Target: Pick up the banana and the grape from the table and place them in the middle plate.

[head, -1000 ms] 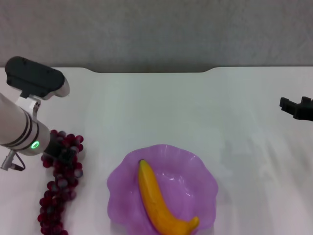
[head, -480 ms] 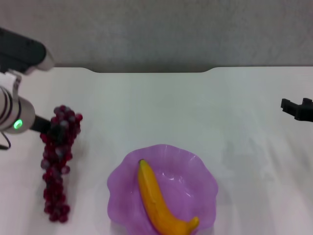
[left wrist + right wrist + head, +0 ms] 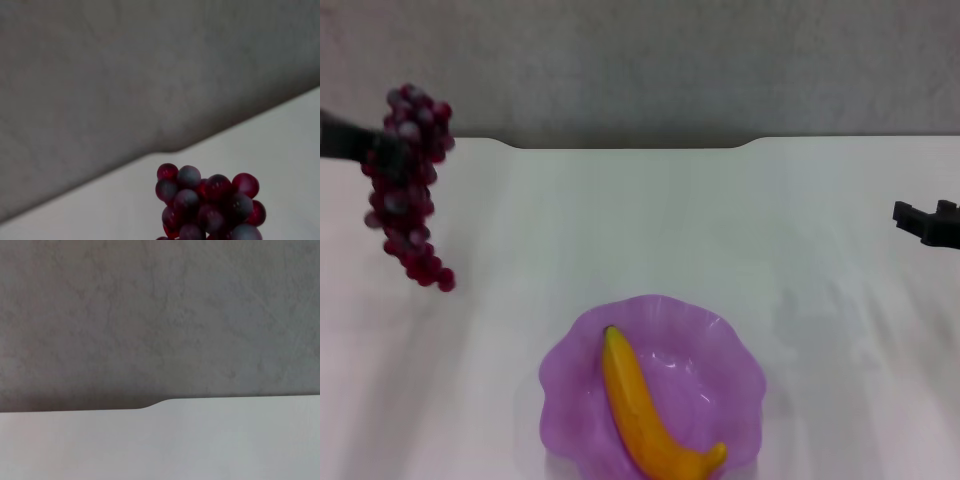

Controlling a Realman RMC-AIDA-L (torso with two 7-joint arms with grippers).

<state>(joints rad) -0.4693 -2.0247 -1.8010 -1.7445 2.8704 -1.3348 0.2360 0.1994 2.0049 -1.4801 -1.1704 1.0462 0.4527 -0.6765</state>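
Hanging clear above the white surface [image 3: 650,220] at the far left of the head view, the grape bunch [image 3: 405,185] dangles from the left end effector [image 3: 365,148], of which only a dark sliver shows at the picture's left edge, pressed against the upper part of the bunch; it is clamped on the grape bunch, whose lower berries trail downward and taper to a single grape at the tip. In the left wrist view the top of the grape bunch [image 3: 210,202] fills the lower middle of the picture, dark red berries mixed with greyish frosted ones, with the pale surface [image 3: 280,150] and a grey wall behind it. Near the front edge of the head view, the translucent purple middle plate [image 3: 720,340] with its scalloped rim rests on the surface, well apart from the lifted bunch. Inside the plate lies the banana [image 3: 645,415], yellow-orange, its dark stem end pointing toward the far left rim and its thicker end lying against the near right rim. At the right edge of the head view the right end effector [image 3: 925,222] appears only as a small black shape over the surface, well apart from the plate; whether its fingers are apart or together cannot be told. The right wrist view shows only the far edge of the surface [image 3: 200,440], with its shallow notch, against the grey wall.
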